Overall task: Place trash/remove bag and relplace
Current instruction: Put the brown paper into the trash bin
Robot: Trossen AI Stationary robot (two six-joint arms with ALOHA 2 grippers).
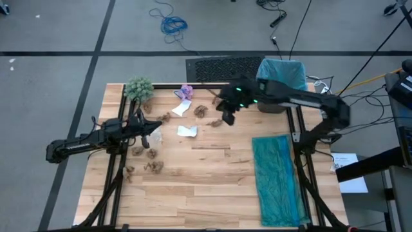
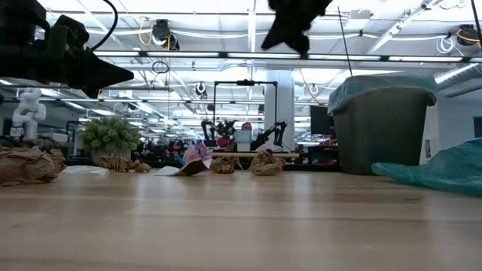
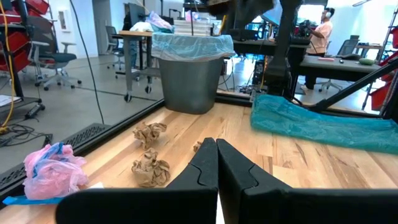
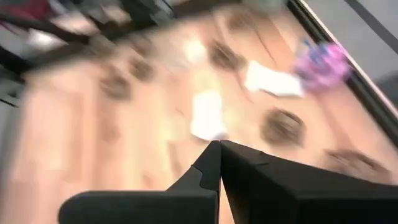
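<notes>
1. The trash lies loose on the wooden table [image 1: 212, 193], over its far and left parts: brown paper wads [image 1: 153, 166] near the left side, more brown wads [image 1: 201, 110] toward the far middle, white paper bits [image 1: 187, 131] between them, and a purple piece [image 1: 187, 91] at the far edge.
2. In the left wrist view two brown wads [image 3: 150, 168] sit just ahead of the fingers, with a pink and blue crumpled piece [image 3: 53, 171] off to one side.
3. The light blue bag [image 1: 283, 71] lines the grey bin [image 2: 380, 124], which stands at the far right of the table; its rim is folded over the bin's top.
4. A darker teal bag [image 1: 278, 177] lies flat on the right side of the table, near the front.
5. A green fuzzy plant [image 1: 138, 88] stands at the far left corner.
6. The right gripper [image 1: 228, 116] hangs in the air above the far middle of the table, left of the bin, over the scattered wads; its fingers [image 4: 214, 163] are pressed together with nothing between them.
7. The left gripper [image 1: 154, 127] is held over the left side of the table, pointing right toward the white paper bits; its fingers [image 3: 208, 165] are closed on nothing.
</notes>
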